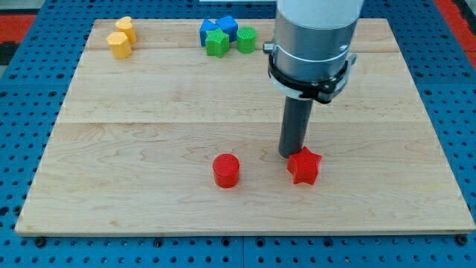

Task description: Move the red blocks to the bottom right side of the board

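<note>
A red star block [304, 166] lies on the wooden board [149, 126] a little right of centre, near the view's bottom. A red cylinder [226, 170] stands about a hundred pixels to its left. My tip [291, 153] rests on the board just above and left of the red star, touching or nearly touching its upper left edge. The rod rises from there into the grey arm body [312, 45] at the view's top.
Two yellow blocks [121, 37] sit at the top left. Two blue blocks [219, 28], a green star [217, 43] and a green cylinder [246, 39] cluster at the top centre. A blue pegboard [22, 134] surrounds the board.
</note>
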